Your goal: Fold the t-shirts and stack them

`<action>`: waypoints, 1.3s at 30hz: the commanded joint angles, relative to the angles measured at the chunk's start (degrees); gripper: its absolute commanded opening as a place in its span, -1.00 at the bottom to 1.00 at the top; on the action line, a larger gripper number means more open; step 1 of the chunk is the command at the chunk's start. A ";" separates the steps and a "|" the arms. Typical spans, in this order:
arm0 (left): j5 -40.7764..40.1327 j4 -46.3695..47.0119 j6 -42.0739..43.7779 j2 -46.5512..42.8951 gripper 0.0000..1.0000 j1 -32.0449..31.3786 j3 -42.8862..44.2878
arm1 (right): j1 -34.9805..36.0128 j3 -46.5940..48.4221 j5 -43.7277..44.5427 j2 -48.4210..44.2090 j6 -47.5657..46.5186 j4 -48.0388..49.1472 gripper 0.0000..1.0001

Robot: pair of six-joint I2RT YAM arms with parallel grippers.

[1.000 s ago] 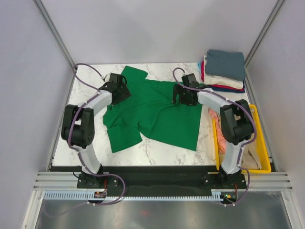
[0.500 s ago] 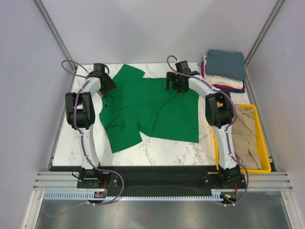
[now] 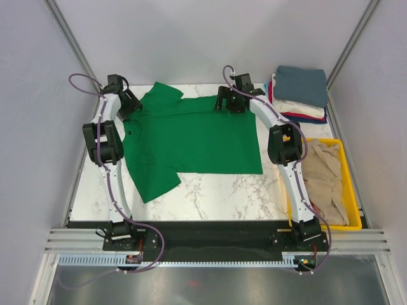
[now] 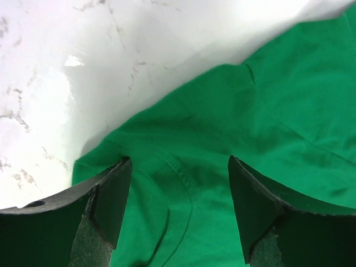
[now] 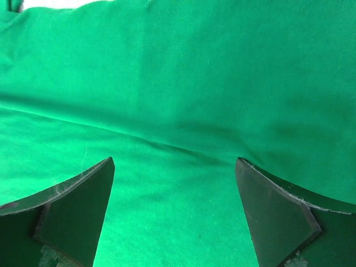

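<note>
A bright green t-shirt (image 3: 197, 136) lies spread almost flat on the marble table (image 3: 229, 194), with one sleeve pointing to the near left. My left gripper (image 3: 127, 107) is at the shirt's far left corner, its jaws wide open over the green cloth (image 4: 278, 111) next to a seam. My right gripper (image 3: 227, 105) is at the shirt's far edge, its jaws wide open over smooth green fabric (image 5: 178, 83). Neither grips the cloth. A stack of folded t-shirts (image 3: 299, 92), slate blue on top with white and red below, sits at the back right.
A yellow bin (image 3: 351, 190) stands at the table's right edge with a crumpled beige shirt (image 3: 324, 181) in it. Bare marble lies in front of the green shirt. Grey walls close in the table on three sides.
Both arms have stretched toward the far edge and apart. The green shirt has moved back with them and now lies flatter and wider.
</note>
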 commanded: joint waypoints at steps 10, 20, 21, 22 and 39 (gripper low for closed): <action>-6.16 6.27 -0.78 -52.21 0.50 -6.71 -47.49 | 0.37 -21.75 -7.82 -26.32 -1.11 8.95 0.96; -15.40 -6.27 -17.34 -89.13 0.44 -32.65 -79.88 | 1.77 -70.95 -6.51 -60.06 4.60 27.58 0.96; -15.31 -7.34 -19.30 -90.90 0.44 -33.97 -81.82 | 1.86 -73.62 -6.06 -61.84 5.21 28.03 0.96; -15.57 -8.13 -20.88 -92.22 0.43 -35.63 -85.05 | 1.86 -76.08 -5.80 -63.43 5.65 28.38 0.96; -12.76 2.94 -27.49 -94.61 0.57 -23.17 -102.14 | 3.18 -92.80 -6.24 -76.80 5.22 26.54 0.96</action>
